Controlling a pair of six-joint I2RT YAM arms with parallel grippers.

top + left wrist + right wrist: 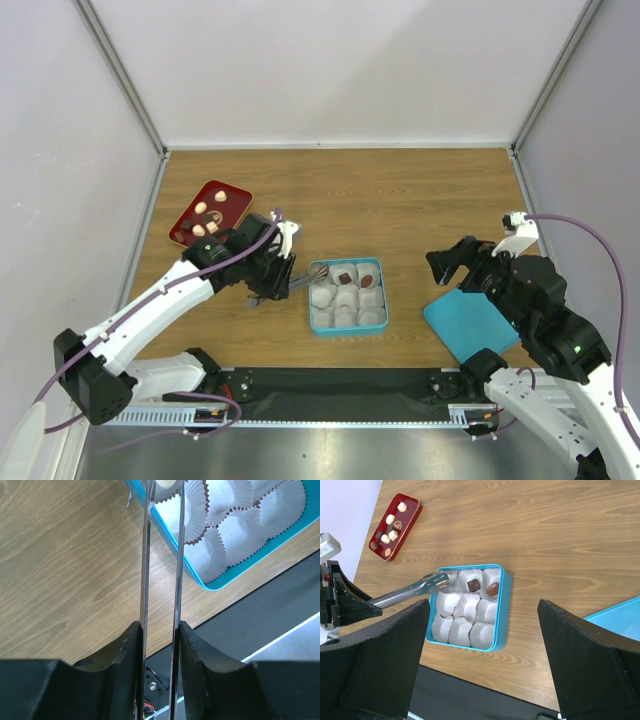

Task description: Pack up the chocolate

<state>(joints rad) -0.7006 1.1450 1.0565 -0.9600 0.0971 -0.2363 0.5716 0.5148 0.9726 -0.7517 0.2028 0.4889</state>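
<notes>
**Two pieces in the box, a third one at the tongs**

A blue box (pixel 505 610) stands in the middle of the table (pixel 420 190). It holds nine white crinkled cups (pixel 465 605), three rows of three. In the far row, the middle cup has a dark brown, square chocolate (pixel 473 585). The right cup of that row has a rounder, reddish-brown one. The six cups of the two nearer rows have nothing in them.

A red tray (pixel 233 200) lies at the far left of the table, well apart from the box. It carries several small cream pieces and a few dark ones, lying loose without cups. A flat blue lid (pixel 465 325) lies to the right of the box.

The left claw (pixel 159 645) is clamped on thin metal tongs (pixel 145 555), one finger pressing each blade. The tongs reach over the box's left wall to the far-left cup. Between their tips a cream piece shows at the very top of the left wrist view, mostly cut off there. I cannot tell if it touches the cup.

The right claw (pixel 484 612) hangs above the table, to the right of the box near the lid. Its fingers are wide apart and grip nothing.
</notes>
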